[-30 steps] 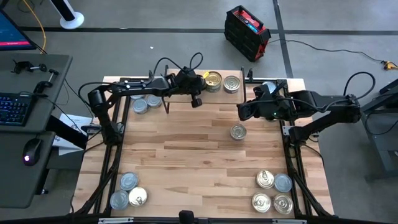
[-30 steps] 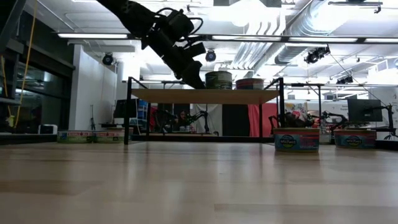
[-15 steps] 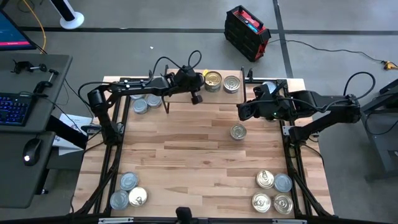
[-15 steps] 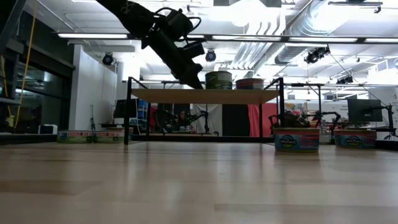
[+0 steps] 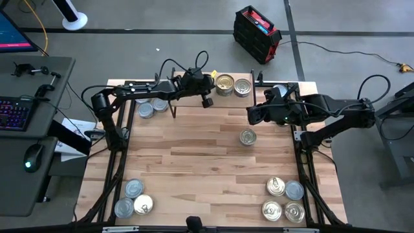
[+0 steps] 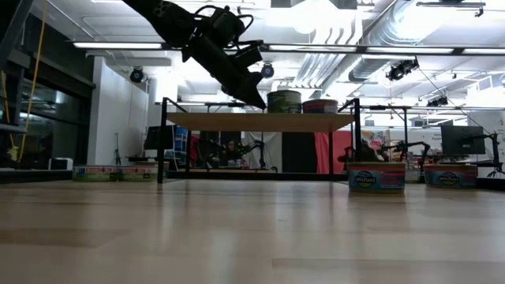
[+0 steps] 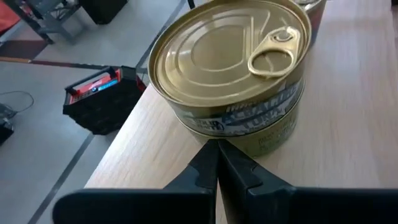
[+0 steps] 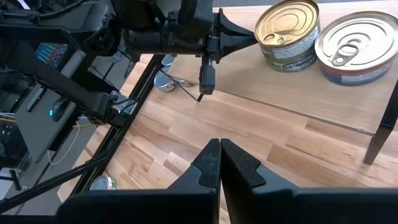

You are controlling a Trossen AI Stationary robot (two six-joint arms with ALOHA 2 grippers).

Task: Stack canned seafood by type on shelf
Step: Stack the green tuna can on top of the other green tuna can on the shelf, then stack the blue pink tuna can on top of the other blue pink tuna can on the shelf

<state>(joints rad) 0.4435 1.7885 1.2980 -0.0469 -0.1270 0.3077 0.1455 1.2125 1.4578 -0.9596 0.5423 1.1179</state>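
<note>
Gold lids catch the light on the shelf [image 5: 194, 97], where a gold-lidded tin [image 5: 224, 83] stands beside a silver-lidded tin [image 5: 242, 86] near the board's right end. Left tool [image 5: 208, 82] sits clenched, fingertips together, with its tip pressed against the side of the gold-lidded tin; the left wrist view shows the closed fingers [image 7: 217, 163] meeting the tin's label. Right tool [image 5: 251, 116] hangs clenched and empty over the worktop [image 5: 194, 162], just right of the shelf. A lone tin [image 5: 247, 136] rests on the worktop below it. More tins lie under the shelf's left end [image 5: 150, 107], three at the near left corner [image 5: 134, 197], and four at the near right corner [image 5: 284, 197].
</note>
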